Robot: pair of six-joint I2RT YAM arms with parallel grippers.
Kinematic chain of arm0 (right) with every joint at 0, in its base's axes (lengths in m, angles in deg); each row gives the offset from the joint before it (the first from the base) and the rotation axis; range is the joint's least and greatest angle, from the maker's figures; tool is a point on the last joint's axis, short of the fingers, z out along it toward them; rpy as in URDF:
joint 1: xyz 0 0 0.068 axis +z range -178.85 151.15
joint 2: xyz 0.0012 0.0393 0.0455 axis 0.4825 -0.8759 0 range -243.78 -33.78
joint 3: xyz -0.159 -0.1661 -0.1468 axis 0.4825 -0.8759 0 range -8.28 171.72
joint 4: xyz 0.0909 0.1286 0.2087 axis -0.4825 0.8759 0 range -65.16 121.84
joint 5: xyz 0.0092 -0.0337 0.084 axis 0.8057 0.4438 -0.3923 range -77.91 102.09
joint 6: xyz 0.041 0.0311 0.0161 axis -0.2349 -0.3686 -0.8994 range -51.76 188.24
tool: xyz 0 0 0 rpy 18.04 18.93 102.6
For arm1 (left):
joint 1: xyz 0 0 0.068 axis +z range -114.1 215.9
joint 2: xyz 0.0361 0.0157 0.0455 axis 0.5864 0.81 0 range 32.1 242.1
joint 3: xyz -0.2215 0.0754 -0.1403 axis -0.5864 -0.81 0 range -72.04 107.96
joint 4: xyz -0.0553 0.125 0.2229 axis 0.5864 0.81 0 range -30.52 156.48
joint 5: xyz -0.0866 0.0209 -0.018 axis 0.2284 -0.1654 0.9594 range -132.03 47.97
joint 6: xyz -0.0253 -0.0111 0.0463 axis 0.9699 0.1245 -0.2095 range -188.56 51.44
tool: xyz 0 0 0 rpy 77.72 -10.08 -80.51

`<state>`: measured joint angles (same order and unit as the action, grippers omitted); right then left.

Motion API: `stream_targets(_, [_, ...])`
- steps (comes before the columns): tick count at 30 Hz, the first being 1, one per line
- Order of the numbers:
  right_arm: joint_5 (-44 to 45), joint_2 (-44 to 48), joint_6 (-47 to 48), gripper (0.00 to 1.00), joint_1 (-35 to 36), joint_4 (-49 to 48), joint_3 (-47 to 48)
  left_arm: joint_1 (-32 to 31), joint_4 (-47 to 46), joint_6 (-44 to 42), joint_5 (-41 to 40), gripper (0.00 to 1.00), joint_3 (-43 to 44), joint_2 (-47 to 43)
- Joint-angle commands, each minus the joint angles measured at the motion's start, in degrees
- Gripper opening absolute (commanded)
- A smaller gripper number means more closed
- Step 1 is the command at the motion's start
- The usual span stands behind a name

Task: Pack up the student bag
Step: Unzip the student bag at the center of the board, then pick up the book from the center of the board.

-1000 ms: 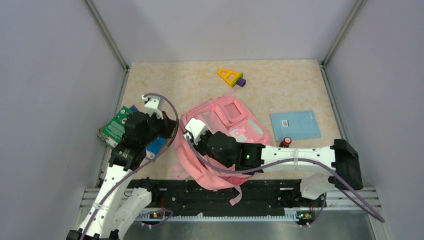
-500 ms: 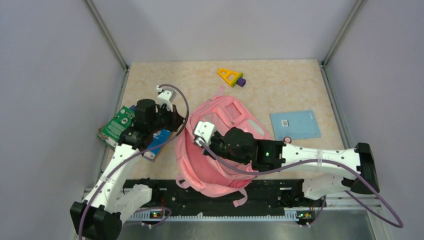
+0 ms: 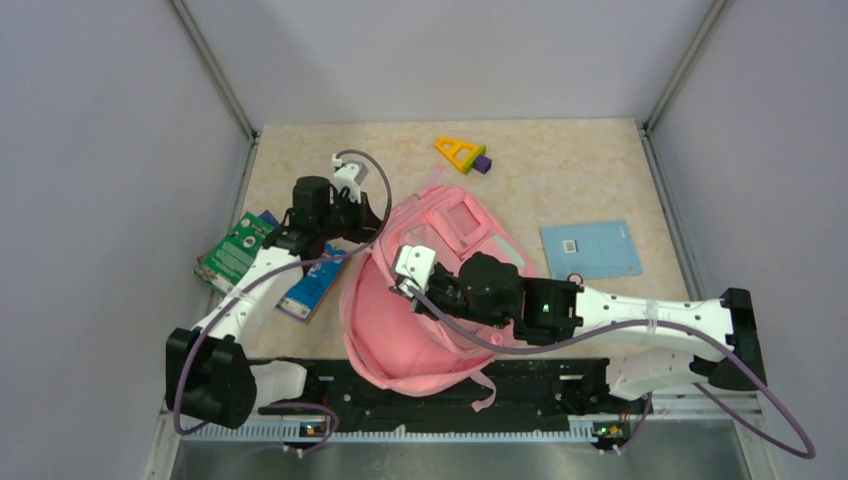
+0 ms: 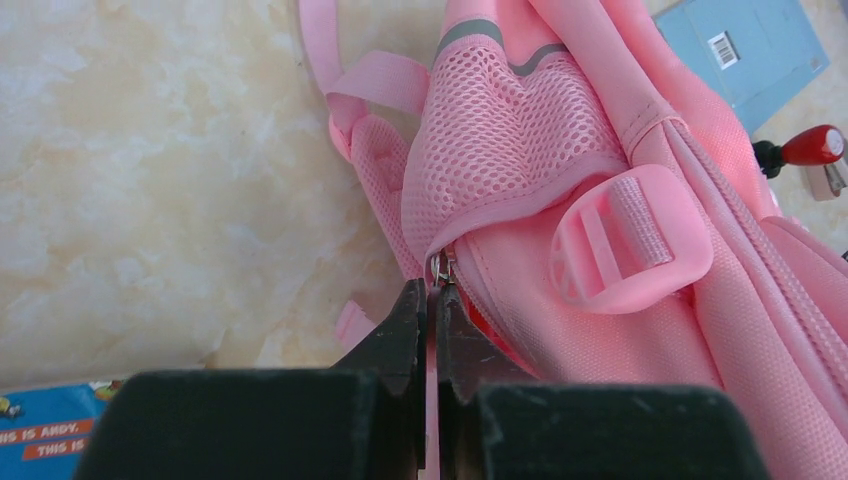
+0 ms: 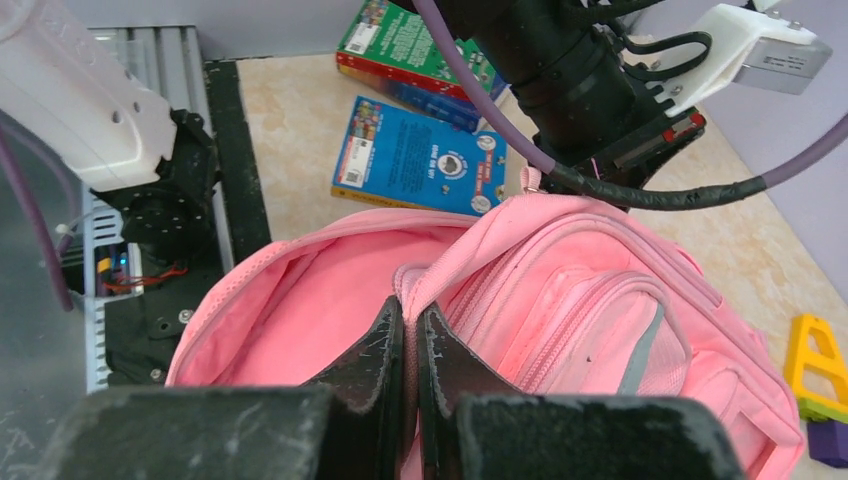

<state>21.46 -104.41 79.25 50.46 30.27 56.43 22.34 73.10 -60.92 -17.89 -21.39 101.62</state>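
The left fingers [image 4: 402,330] pinch shut on the zip pull [image 4: 438,268] while the right fingers [image 5: 375,350] clamp the rim of the bag [image 3: 385,330], likely holding its mouth open for packing.

From above, the right arm [image 3: 620,310] covers part of the large pink fabric backpack [image 3: 385,330]. In the left wrist view, a small red-capped object [image 4: 812,145] and a light blue flat card [image 4: 760,40] run off the frame.
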Motion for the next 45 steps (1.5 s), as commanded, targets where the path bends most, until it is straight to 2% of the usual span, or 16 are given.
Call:
stream_targets(1, [0.6, 2.7, 0.4, 0.0, 1.1, -9.4, 4.6, 1.3, -11.5, 2.0, -2.8, 0.0, 3.6, 2.8])
stream_targets(4, [6.7, 2.2, 0.0, 0.0, 1.1, -9.1, 4.5, 1.3, -9.2, 2.2, -4.5, 0.0, 4.4, 3.1])
stream_targets(5, [9.0, 2.1, -0.6, 0.0, 0.8, -8.9, 4.5, 1.3, -7.9, 2.3, -5.8, 0.05, 4.9, 2.9])
stream_targets(7, [12.8, 2.0, -3.2, 0.0, -0.9, -8.0, 4.9, 1.3, -4.8, 2.4, -10.0, 0.22, 6.0, 2.2])
stream_targets(10, [12.6, 1.9, -9.9, 0.0, -7.4, -5.6, 5.7, 1.3, -2.3, 3.4, -16.4, 0.62, 6.0, -0.7])
stream_targets(13, [11.7, 1.4, -13.0, 0.0, -12.0, -3.8, 5.6, 1.3, -0.2, 4.0, -18.9, 0.83, 4.9, -3.6])
stream_targets(15, [12.4, 0.7, -13.0, 0.0, -14.1, -3.1, 6.2, 1.3, 1.7, 4.0, -21.1, 0.92, 4.4, -5.0])
stream_targets(23, [12.0, -3.1, -15.1, 0.0, -23.8, -2.9, 9.3, 1.9, 10.4, 1.6, -35.6, 0.98, 2.8, -8.6])
stream_targets(31, [8.1, -5.7, -16.1, 0.0, -27.8, -4.5, 10.8, 7.3, 17.9, -3.7, -51.1, 0.98, 2.7, -4.2])
stream_targets(36, [5.3, -5.7, -17.3, 0.0, -28.5, -5.1, 9.9, 10.8, 19.3, -8.8, -55.0, 0.98, 1.4, -0.5])
stream_targets(40, [2.6, -5.2, -18.3, 0.0, -29.2, -5.1, 9.2, 16.4, 19.6, -11.1, -54.1, 0.98, -0.3, 3.3])
stream_targets(45, [-0.3, -4.7, -19.1, 0.0, -30.1, -6.9, 8.8, 20.7, 16.5, -14.5, -56.1, 0.98, -3.6, 2.7])
